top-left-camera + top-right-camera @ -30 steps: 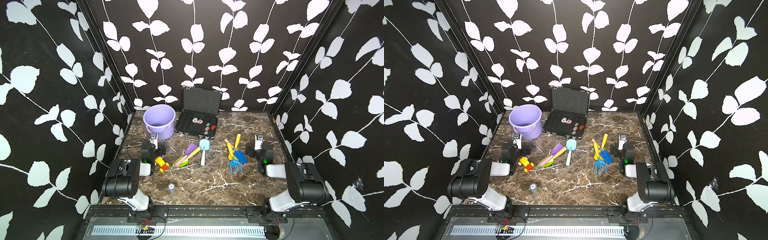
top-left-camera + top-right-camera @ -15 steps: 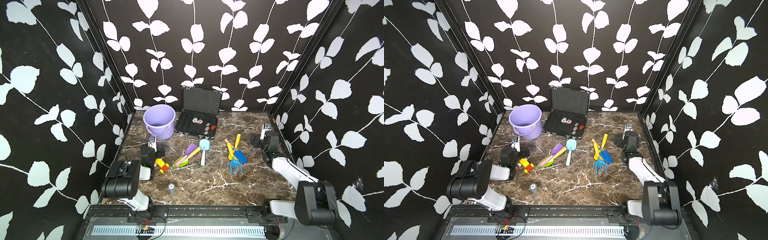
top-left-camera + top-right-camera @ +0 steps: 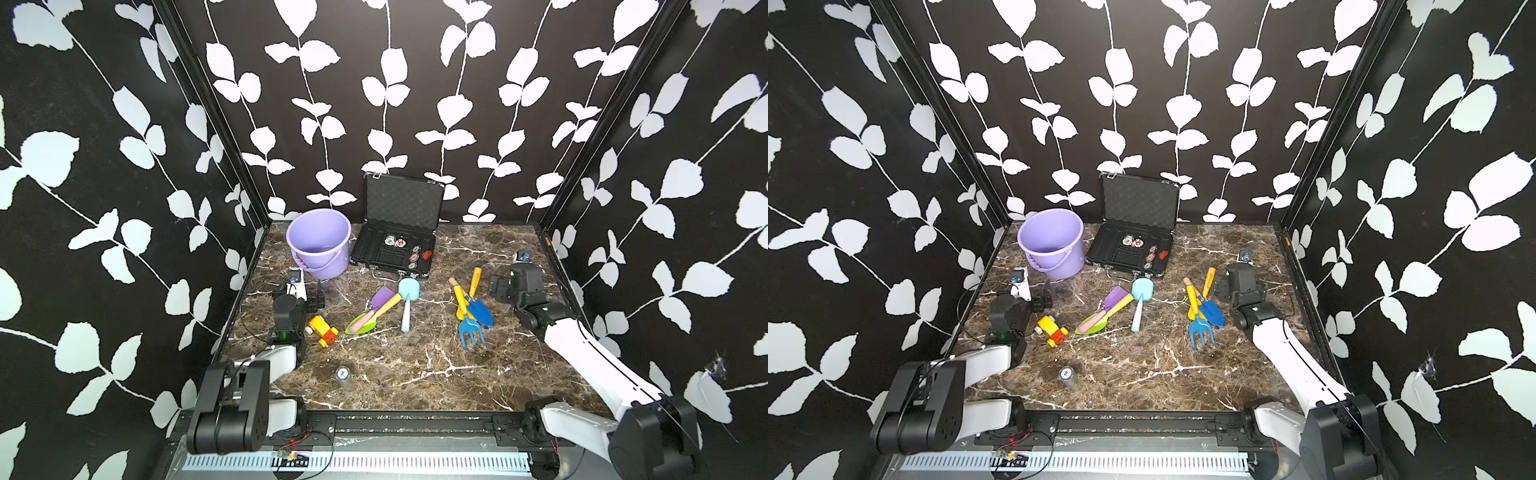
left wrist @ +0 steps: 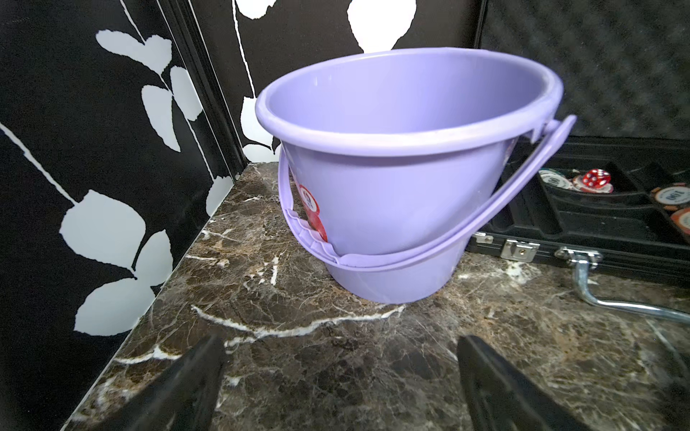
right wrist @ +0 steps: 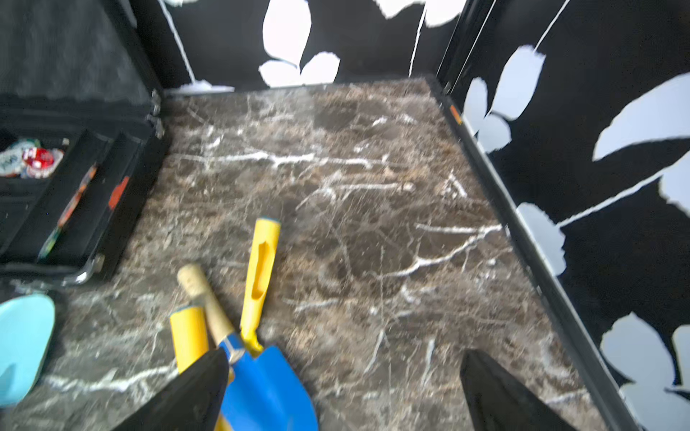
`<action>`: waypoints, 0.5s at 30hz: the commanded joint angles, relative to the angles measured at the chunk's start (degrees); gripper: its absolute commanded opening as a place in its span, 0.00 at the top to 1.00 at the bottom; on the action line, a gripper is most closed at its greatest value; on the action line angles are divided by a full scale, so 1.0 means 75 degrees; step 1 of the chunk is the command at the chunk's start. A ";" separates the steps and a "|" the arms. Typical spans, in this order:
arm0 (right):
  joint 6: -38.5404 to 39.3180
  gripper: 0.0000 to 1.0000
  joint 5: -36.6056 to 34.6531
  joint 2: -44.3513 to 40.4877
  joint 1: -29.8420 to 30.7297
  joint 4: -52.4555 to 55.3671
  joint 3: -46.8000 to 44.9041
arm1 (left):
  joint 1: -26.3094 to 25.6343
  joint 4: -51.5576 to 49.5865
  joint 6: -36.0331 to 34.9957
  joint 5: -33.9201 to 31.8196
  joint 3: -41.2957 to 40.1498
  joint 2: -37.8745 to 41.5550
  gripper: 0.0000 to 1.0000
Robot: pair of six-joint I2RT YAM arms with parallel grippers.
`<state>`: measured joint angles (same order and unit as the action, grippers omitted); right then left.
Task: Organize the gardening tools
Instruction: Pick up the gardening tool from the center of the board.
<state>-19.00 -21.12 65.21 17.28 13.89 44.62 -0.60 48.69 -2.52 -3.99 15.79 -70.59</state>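
The gardening tools lie in two groups on the marble table (image 3: pixel 415 374). In the middle are a purple scoop (image 3: pixel 382 296), a green scoop (image 3: pixel 360 324) and a light-blue scoop (image 3: pixel 408 287). To the right are a blue trowel (image 3: pixel 482 312) (image 5: pixel 269 388), a blue rake (image 3: pixel 471 336) and yellow handles (image 5: pixel 259 261). My right gripper (image 3: pixel 498 286) (image 5: pixel 343 373) hovers open just right of the blue trowel, holding nothing. My left gripper (image 3: pixel 311 298) (image 4: pixel 339 358) is open and empty, facing the purple bucket (image 3: pixel 319 243) (image 4: pixel 392 186).
An open black case (image 3: pixel 395 249) (image 3: pixel 1129 249) with round discs stands at the back, next to the bucket. A yellow-and-red toy vehicle (image 3: pixel 322 329) sits by the left arm. A small jar (image 3: pixel 342 374) stands near the front. Patterned walls close in three sides.
The right arm has drawn its elbow back, bringing its gripper up beside the blue tools. The left arm's elbow has sunk a little; its gripper stays near the bucket.
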 commanded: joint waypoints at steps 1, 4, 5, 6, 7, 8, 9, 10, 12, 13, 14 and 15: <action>-0.0666 0.01 -0.0454 0.0172 0.0596 0.0875 0.0159 | -0.0020 -0.0749 0.0287 -0.0155 -0.0090 0.0778 0.01; -0.1128 0.01 -0.0779 0.0597 0.1458 0.1243 0.0358 | -0.0014 -0.1338 0.0536 -0.0284 -0.0081 0.1499 0.01; -0.1294 0.01 -0.0899 0.0771 0.1818 0.1309 0.0440 | -0.0008 -0.1501 0.0592 -0.0267 -0.0089 0.1769 0.01; -0.1459 0.02 -0.0982 0.1001 0.2145 0.1347 0.0540 | -0.0010 -0.1693 0.0654 -0.0251 -0.0087 0.2024 0.01; -0.1611 0.03 -0.1020 0.1230 0.2432 0.1378 0.0655 | -0.0013 -0.1850 0.0728 -0.0241 -0.0090 0.2260 0.01; -0.1765 0.05 -0.1045 0.1462 0.2762 0.1388 0.0763 | -0.0014 -0.2051 0.0797 -0.0240 -0.0084 0.2541 0.01; -0.1890 0.07 -0.1031 0.1694 0.3048 0.1367 0.0935 | -0.0014 -0.2254 0.0885 -0.0263 -0.0079 0.2780 0.01; -0.1970 0.09 -0.0988 0.2036 0.3337 0.1332 0.1097 | -0.0021 -0.2436 0.1000 -0.0294 -0.0078 0.3002 0.01; -0.2103 0.11 -0.1007 0.2664 0.3880 0.1364 0.1559 | -0.0014 -0.2757 0.1191 -0.0414 -0.0067 0.3415 0.01; -0.2156 0.12 -0.1001 0.2945 0.4084 0.1401 0.1764 | -0.0014 -0.2950 0.1318 -0.0498 -0.0061 0.3610 0.01; -0.2215 0.12 -0.0989 0.3232 0.4301 0.1399 0.2018 | -0.0014 -0.3132 0.1457 -0.0596 -0.0041 0.3770 0.01; -0.2256 0.13 -0.0953 0.3441 0.4477 0.1395 0.2230 | -0.0014 -0.3325 0.1590 -0.0711 -0.0009 0.3933 0.01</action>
<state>-32.82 -27.00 88.97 48.36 23.38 57.84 -0.60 30.39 5.61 -6.81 15.68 -43.75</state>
